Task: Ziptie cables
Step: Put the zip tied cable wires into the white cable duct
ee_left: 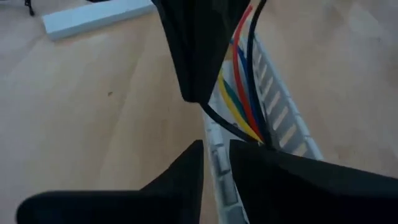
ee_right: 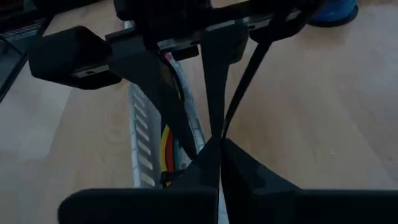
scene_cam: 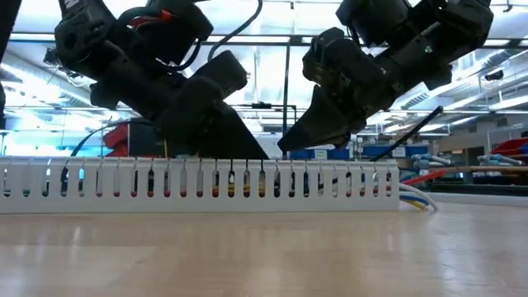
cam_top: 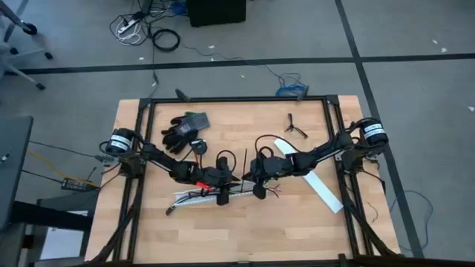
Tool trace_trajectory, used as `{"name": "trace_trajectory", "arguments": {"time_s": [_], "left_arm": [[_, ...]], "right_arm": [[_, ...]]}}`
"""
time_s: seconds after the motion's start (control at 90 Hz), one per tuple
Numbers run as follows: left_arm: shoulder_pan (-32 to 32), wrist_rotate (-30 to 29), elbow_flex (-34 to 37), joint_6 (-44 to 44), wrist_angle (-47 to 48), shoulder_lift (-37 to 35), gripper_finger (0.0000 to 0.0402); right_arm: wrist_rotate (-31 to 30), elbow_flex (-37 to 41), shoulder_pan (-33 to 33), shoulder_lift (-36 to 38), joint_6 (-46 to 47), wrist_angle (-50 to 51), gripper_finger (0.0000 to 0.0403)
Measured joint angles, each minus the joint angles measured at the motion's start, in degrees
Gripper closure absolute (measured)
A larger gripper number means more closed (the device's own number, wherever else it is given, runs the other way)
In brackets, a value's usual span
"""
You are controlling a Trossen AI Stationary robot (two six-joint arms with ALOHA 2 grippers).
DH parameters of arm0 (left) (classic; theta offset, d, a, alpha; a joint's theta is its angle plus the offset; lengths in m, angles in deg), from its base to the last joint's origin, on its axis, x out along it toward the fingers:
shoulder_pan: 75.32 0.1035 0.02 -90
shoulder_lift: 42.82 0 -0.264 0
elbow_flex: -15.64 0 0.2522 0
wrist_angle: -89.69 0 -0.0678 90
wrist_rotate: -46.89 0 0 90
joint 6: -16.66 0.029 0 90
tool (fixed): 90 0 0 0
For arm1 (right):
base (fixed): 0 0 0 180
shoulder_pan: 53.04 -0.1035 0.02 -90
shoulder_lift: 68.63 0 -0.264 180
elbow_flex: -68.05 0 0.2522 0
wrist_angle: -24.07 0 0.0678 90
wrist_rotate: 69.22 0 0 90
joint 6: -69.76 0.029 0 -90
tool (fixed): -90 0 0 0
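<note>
The cables (ee_left: 239,93), thin red, blue, yellow, green and black wires, lie along a long white slotted channel (cam_top: 204,196) at the table's middle. Their loose ends (scene_cam: 417,198) stick out past the channel's end. My left gripper (ee_left: 216,149) reaches down into the channel, its fingers almost together at the cables. My right gripper (ee_right: 219,142) meets it from the other side, shut on the ziptie (ee_right: 249,74), a thin black strap whose free part slants up into the air (scene_cam: 417,125). In the high view the ziptie (cam_top: 245,159) shows as a thin line between the two grippers. My left gripper comes slanting down from the table's left onto the cables where they run into the channel (ee_left: 258,137). One fingertip (ee_left: 249,162) covers the spot, so which wires it has cannot be told. The cables stay down in the channel. My right gripper pinches the ziptie (ee_right: 225,127) between its two fingertips, coming slanting down from the table's right. The strap rises from the fingers, clear of the table.
A pair of black gloves (cam_top: 182,130) lies at the far left of the table. A small black forked clip (cam_top: 295,126) sits far right. A flat white strip (cam_top: 315,178) lies under the right arm. Black frame rails (cam_top: 141,148) border the tabletop.
</note>
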Motion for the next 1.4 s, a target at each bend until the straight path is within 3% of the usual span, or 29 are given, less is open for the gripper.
{"name": "trace_trajectory", "arguments": {"time_s": [0.467, 0.944, 1.4], "left_arm": [[0.0, -0.7, 0.0, 0.0, 0.0, 0.0, 0.0329], [0.0, -2.5, 0.0, 0.8, 0.1, 0.0, 0.0393], [-1.5, -4.1, -0.2, 6.7, 0.1, 0.0, 0.0399]], "right_arm": [[0.0, 0.0, 0.0, 0.0, 0.0, -0.1, 0.0403], [-0.3, 0.0, 0.0, 0.0, 0.5, -0.6, 0.0403], [0.0, 0.0, 0.9, 0.0, -1.2, -0.5, 0.0403]]}}
